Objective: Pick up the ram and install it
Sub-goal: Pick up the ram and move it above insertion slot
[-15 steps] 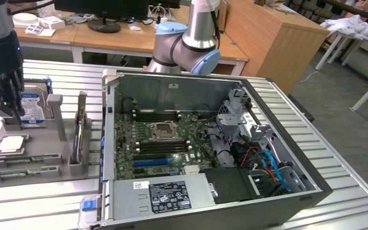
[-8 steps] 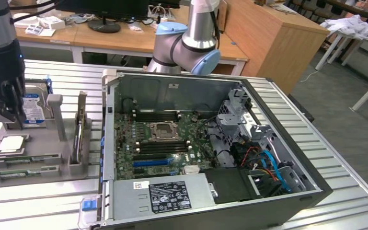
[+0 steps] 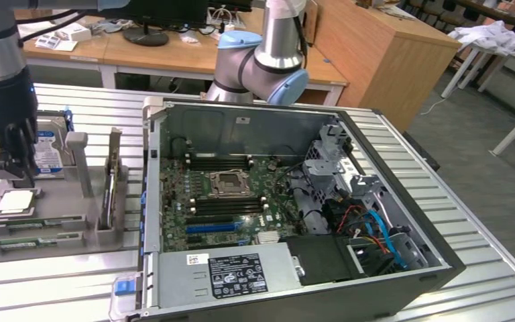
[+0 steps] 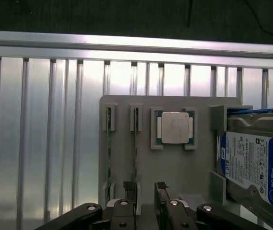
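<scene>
A ribbed metal table (image 3: 481, 228) is catching bright light across its grooves. Behind it, a wooden desk (image 3: 150, 57) is standing beside a tall wooden cabinet (image 3: 374, 54). Grey floor (image 3: 472, 127) is stretching toward a white table (image 3: 461, 72) that is carrying crumpled white cloth (image 3: 492, 33).

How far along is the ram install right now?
Nothing done yet: the ram sits on edge in the grey holder, beside a second stick. In hand: nothing; the open gripper hovers over the holder. Left: pickup and seating in the motherboard's black slots, which look empty.
</scene>
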### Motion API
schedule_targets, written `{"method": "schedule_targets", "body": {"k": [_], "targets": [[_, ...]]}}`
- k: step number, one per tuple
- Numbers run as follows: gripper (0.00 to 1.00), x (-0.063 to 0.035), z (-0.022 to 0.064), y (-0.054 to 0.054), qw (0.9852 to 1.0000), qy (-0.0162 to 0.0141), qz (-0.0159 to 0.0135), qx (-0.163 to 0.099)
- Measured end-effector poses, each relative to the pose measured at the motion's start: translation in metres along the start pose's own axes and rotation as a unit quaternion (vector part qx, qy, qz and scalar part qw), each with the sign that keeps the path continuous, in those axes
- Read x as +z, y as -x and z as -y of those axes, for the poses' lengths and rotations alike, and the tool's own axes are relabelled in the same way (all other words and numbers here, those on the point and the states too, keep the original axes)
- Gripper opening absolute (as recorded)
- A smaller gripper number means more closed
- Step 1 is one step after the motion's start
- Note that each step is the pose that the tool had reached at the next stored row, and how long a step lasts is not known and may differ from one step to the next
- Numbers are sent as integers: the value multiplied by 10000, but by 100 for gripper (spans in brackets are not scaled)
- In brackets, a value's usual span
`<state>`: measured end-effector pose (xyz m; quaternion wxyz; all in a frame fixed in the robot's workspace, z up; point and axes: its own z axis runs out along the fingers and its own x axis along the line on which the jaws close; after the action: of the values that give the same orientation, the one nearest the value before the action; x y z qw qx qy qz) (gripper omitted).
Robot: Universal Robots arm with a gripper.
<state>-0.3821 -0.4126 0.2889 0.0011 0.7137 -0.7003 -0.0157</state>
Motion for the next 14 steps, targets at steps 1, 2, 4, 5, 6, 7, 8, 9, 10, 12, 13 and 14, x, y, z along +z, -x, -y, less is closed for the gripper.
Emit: {"method": "schedule_targets", "body": {"k": [1,2,4,5,6,7,8,9,10,12,13,14], "targets": [[30,6,0,0,10000,1,0,0],[30,6,0,0,10000,1,0,0],[30,6,0,-1,10000,2,0,0],[30,8,-1,-8,10000,0,1,-1],[30,8,-3,-19,10000,1,0,-1],[30,6,-7,-36,10000,1,0,0],[30,6,-11,-54,10000,1,0,0],[30,6,-14,-73,10000,1,0,0],[30,6,-18,-91,10000,1,0,0],[30,5,-25,-123,10000,1,0,0],[30,5,-28,-138,10000,1,0,0],[30,5,-31,-153,10000,1,0,0]]}}
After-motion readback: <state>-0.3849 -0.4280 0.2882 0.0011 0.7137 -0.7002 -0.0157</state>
